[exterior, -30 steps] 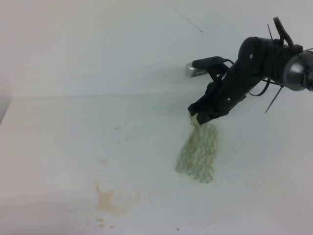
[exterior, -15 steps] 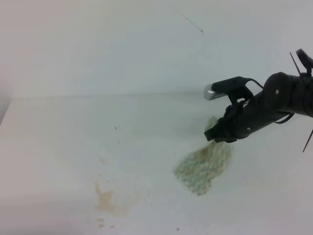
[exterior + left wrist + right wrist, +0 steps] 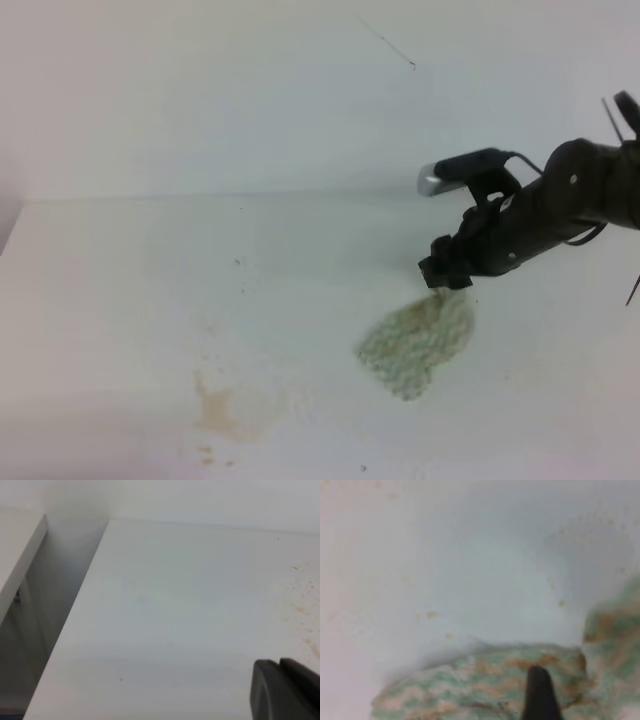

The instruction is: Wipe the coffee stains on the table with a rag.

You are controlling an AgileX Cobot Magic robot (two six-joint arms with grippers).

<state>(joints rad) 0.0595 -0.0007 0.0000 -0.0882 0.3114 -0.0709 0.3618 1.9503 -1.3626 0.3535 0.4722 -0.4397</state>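
Notably, the right gripper (image 3: 447,275) stood at the upper edge of the rag (image 3: 418,343), and whether its jaws were parted or pinching cloth could not be told, while the rag lay crumpled on the bench (image 3: 120,260), already soiled brown. The coffee stains (image 3: 225,412) sat well apart from the rag, toward the near-left of it, with specks beyond. The risk judged: a poor regrasp would drag only a bunched corner, and the dirty cloth could smear rather than lift the stain.

white table (image 3: 165,620), tan coffee stains (image 3: 304,607) at right edge, dark left gripper (image 3: 285,690) bottom right
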